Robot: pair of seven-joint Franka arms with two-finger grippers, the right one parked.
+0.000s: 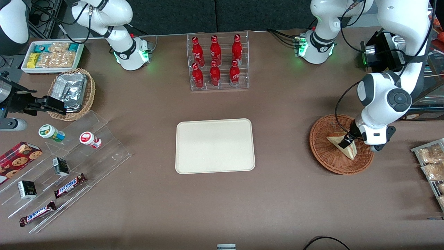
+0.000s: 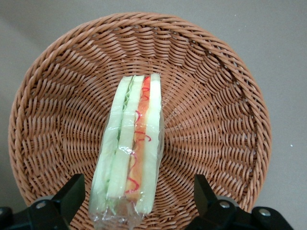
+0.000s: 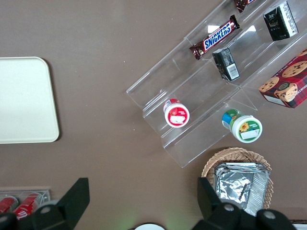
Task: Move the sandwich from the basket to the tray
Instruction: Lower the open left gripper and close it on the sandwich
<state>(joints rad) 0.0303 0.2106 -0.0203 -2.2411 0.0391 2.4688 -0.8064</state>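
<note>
Right now poised directly above the sandwich [image 2: 132,148], which stands on edge in the basket [image 2: 216,96], filling edge up. Gripper [image 2: 136,203] spread wide, one finger [image 2: 67,199] on each flat bread face, neither touching the wrap. Sandwich's long axis running straight away from the wrist, crosswise to the closing line, so squeezes the thin way. Likely just a short descent, then close. Tray [image 1: 215,146] bare, well apart toward the table's middle.
</note>
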